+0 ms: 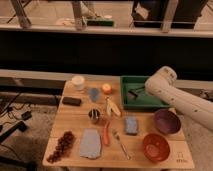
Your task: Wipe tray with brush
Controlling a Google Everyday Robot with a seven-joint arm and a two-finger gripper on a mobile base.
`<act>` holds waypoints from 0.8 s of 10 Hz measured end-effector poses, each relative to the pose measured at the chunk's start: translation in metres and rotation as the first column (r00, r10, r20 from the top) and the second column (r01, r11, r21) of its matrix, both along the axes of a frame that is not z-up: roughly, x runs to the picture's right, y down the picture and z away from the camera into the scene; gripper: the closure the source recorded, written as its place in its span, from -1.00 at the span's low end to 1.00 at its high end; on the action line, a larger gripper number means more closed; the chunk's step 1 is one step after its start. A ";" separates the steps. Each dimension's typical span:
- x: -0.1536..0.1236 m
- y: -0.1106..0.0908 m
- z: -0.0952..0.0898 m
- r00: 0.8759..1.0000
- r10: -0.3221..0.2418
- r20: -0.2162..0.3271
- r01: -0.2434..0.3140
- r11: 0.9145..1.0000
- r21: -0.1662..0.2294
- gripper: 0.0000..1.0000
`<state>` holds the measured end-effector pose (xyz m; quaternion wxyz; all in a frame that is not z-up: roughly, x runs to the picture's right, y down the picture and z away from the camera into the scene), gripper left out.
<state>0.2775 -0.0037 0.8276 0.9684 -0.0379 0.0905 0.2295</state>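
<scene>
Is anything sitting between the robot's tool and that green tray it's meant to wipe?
Nothing visible does. The tool hangs right over the tray, above the left part of its floor, with no object between them. The nearest other thing, the banana, lies on the table outside the tray's left rim.

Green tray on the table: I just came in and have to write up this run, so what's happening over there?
A white robot arm reaches in from the right, its end effector low over the tray, at the small dark brush inside it. Whether the brush is gripped cannot be told. The purple bowl and red bowl sit on the wooden table, outside the tray.
</scene>
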 end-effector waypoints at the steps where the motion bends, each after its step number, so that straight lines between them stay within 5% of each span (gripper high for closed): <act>1: 0.001 0.000 0.005 1.000 0.005 0.000 -0.005 1.000 0.002 0.63; 8: 0.004 0.013 0.029 1.000 0.018 -0.013 -0.018 1.000 -0.003 0.63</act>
